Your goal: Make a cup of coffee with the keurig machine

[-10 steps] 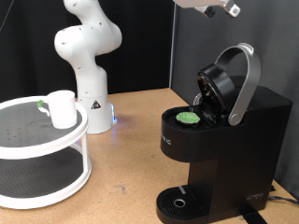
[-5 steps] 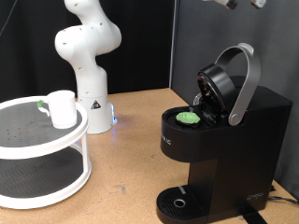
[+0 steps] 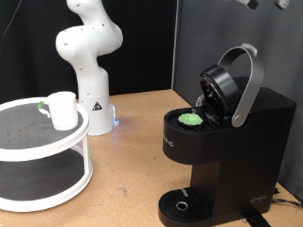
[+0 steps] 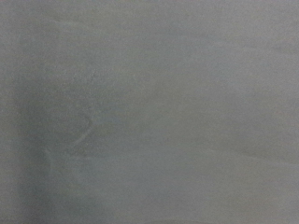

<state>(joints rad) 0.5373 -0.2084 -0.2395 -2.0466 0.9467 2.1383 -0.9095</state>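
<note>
The black keurig machine (image 3: 227, 142) stands at the exterior view's right with its grey arched lid handle (image 3: 248, 80) raised and the lid open. A pod with a green top (image 3: 192, 120) sits in the open brew head. The white cup (image 3: 62, 110) stands on the top shelf of a white round two-tier stand (image 3: 43, 180) at the exterior view's left. Only a small part of the gripper (image 3: 265, 4) shows at the top edge, high above the machine; all but its fingertips is cut off. The wrist view shows only a blurred grey surface.
The white robot arm's base (image 3: 90, 57) stands at the back, between the stand and the machine. A small green patch is on the cup's handle. The machine's round drip base (image 3: 182, 204) is bare. The wooden tabletop (image 3: 133, 170) lies between stand and machine.
The gripper has risen and moved to the exterior view's right, almost leaving the frame at the top. The machine, pod and cup have not moved.
</note>
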